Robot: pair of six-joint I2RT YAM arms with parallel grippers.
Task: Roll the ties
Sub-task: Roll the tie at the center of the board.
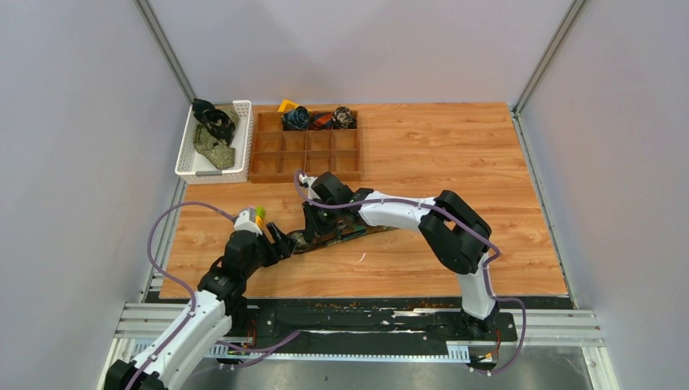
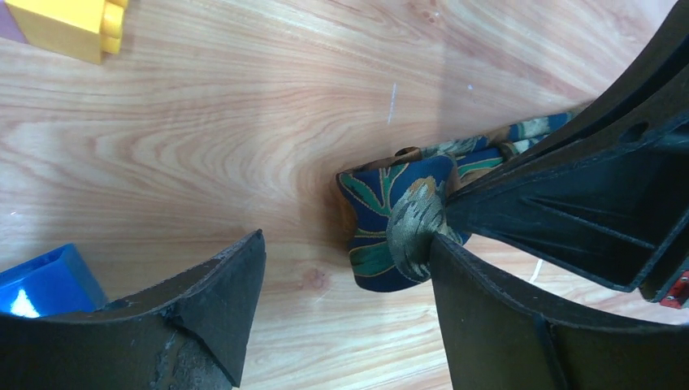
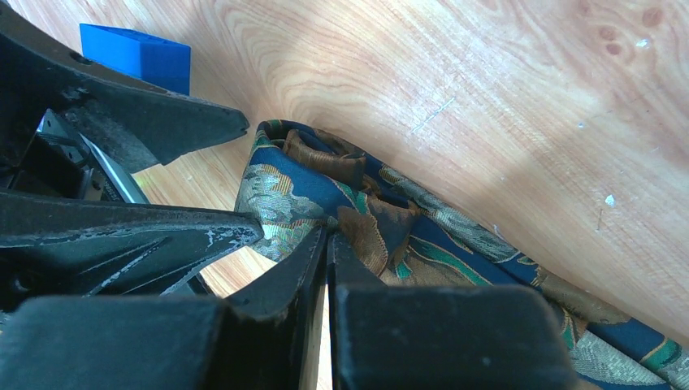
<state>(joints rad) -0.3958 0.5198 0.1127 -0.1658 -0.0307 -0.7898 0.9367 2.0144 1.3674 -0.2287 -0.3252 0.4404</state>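
A navy tie point(image 1: 363, 231) with green and brown leaf pattern lies across the middle of the table, its left end folded into a small loose roll point(image 2: 388, 227). My right gripper point(image 3: 327, 233) is shut on the folded fabric point(image 3: 357, 219) at that end, and shows in the top view point(image 1: 313, 230). My left gripper point(image 2: 348, 244) is open around the same end. Its right finger point(image 2: 504, 325) touches the fold and its left finger point(image 2: 219, 301) stands apart on bare wood. It shows in the top view point(image 1: 284, 242). More ties point(image 1: 213, 134) lie in a white basket point(image 1: 244, 138).
A wooden compartment tray point(image 1: 305, 154) at the back holds rolled ties point(image 1: 297, 118) in its far row. A blue block point(image 2: 41, 280) and a yellow block point(image 2: 73, 24) lie near my left gripper. The blue block also shows in the right wrist view point(image 3: 138, 55).
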